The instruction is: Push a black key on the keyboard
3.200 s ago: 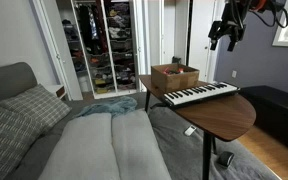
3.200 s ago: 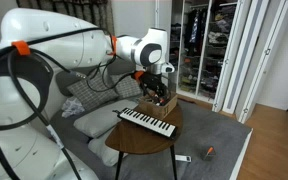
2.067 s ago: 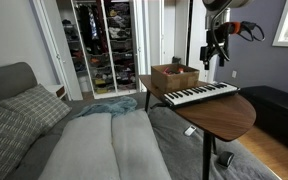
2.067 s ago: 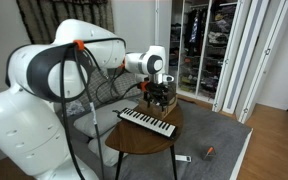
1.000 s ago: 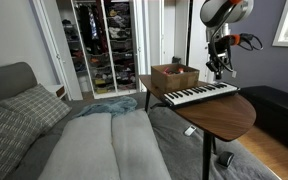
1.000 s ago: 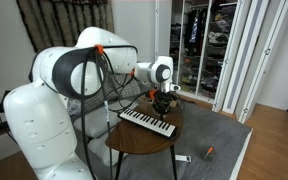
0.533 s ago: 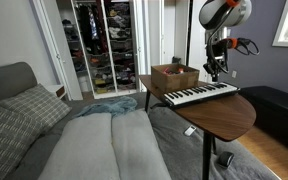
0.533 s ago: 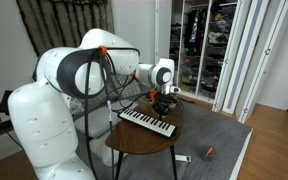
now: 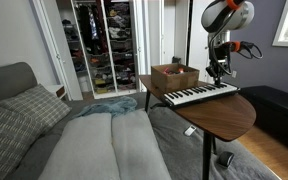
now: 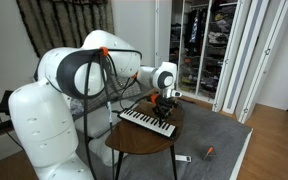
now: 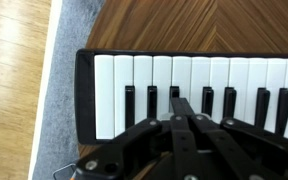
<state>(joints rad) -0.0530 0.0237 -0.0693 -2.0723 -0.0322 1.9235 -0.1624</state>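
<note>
The pale keyboard (image 9: 198, 93) lies along the round wooden table (image 9: 224, 115) in both exterior views, also as keyboard (image 10: 147, 122). My gripper (image 9: 217, 78) hangs just above its far end, fingers pointing down, and shows again as gripper (image 10: 165, 107). In the wrist view the keyboard (image 11: 199, 75) fills the frame with white keys and short black keys. The gripper (image 11: 178, 103) is shut, its closed tips lying over a black key (image 11: 175, 94) near the keyboard's right end. Whether the tips touch the key I cannot tell.
A brown cardboard box (image 9: 174, 76) stands on the table behind the keyboard, close to the arm. A grey sofa (image 9: 84, 140) with a pillow lies beside the table. An open closet (image 9: 102, 45) is at the back. Small objects lie on the floor (image 10: 206, 152).
Over the last seconds the arm came down from high above the table to the keyboard's end. In the last half second it lowered slightly more; the jaws stayed shut.
</note>
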